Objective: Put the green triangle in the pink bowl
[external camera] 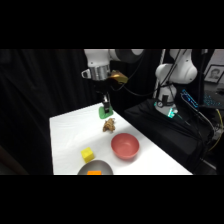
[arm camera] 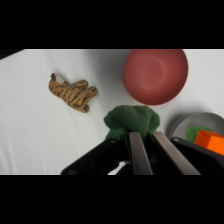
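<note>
The green triangle (external camera: pixel 105 113) hangs just below my gripper (external camera: pixel 105 109), over the far part of the white table (external camera: pixel 67 135). In the wrist view the green triangle (arm camera: pixel 132 121) shows as a dark green lump pinched between the two fingers (arm camera: pixel 136 150), so my gripper (arm camera: pixel 146 136) is shut on it. The pink bowl (external camera: pixel 125 145) stands upright and holds nothing, nearer the front right of the table, well apart from the gripper. Seen from the wrist, the pink bowl (arm camera: pixel 155 75) lies ahead and slightly right of the block.
A striped tiger toy (external camera: pixel 109 125) (arm camera: pixel 72 92) lies between gripper and pink bowl. A yellow cube (external camera: pixel 88 154) sits front left. A grey bowl (external camera: pixel 95 169) (arm camera: pixel 200 122) at the front edge holds an orange block (arm camera: pixel 212 140). The arm's base (external camera: pixel 175 75) stands at upper right.
</note>
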### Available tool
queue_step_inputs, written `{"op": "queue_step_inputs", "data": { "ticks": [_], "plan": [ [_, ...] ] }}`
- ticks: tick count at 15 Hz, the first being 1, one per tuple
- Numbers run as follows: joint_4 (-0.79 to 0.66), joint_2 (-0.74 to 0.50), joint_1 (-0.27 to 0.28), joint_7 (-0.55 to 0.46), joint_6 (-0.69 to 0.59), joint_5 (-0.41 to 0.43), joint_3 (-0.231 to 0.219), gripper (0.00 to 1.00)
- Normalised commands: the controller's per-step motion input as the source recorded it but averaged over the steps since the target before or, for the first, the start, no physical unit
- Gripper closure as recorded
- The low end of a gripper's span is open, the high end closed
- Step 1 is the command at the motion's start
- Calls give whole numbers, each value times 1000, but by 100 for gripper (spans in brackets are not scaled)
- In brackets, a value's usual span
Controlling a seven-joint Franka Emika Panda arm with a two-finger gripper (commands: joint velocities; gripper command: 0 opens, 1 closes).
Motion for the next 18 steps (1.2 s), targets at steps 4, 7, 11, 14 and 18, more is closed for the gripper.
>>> {"op": "queue_step_inputs", "data": {
  "ticks": [4,7,11,14,18],
  "plan": [
    [-387,-259,64,-84,277,-43,97,97],
    [-343,-201,64,-69,301,-46,81,97],
    [-312,-164,56,-40,336,-58,63,97],
    [-286,-138,47,-35,309,-60,52,97],
    [-255,-71,48,-11,331,-84,47,97]
  ]
}}
